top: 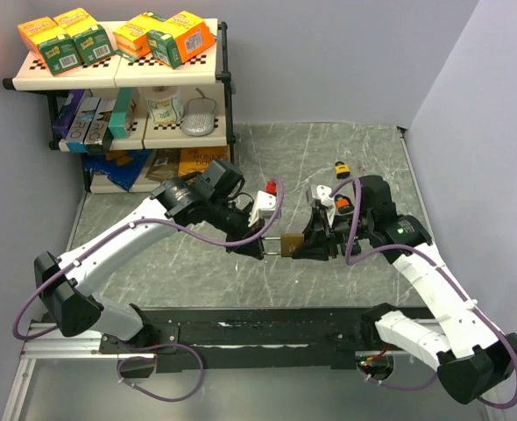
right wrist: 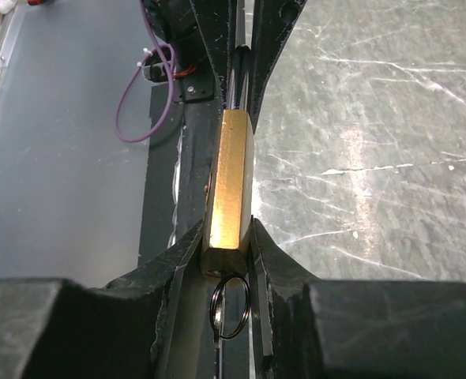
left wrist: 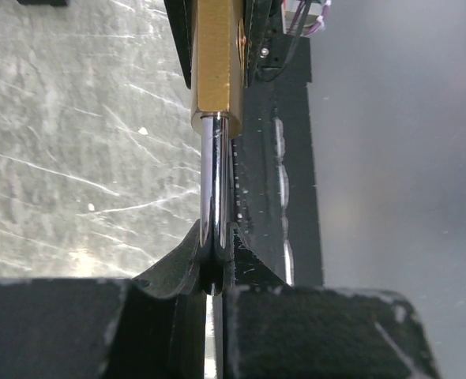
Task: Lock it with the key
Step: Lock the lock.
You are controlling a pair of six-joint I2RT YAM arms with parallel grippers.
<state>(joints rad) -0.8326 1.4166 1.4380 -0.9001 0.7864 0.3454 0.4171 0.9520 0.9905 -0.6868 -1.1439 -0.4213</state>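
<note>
Lock-closing step: left gripper (left wrist: 215, 272) pinched tight on shackle (left wrist: 215, 197), right gripper (right wrist: 230, 241) clamped narrow on brass padlock (right wrist: 231, 185) held between them above table (top: 329, 158), key ring (right wrist: 231, 306) at its base, key hidden; next probably seat shackle, turn key.

Only a wire ring (right wrist: 216, 306) shows beneath the padlock (right wrist: 231, 181), any key hidden between the right jaws; the shackle's (left wrist: 216, 189) bend is buried in the left jaws.

Brass padlock (right wrist: 231, 189) with a polished steel shackle (left wrist: 215, 181).
The body is smooth, satin yellow metal; the shackle mirror-bright chrome; the key ring (right wrist: 216, 304) thin shiny wire; the table (right wrist: 375, 118) glossy grey marble-look, finely scratched.
</note>
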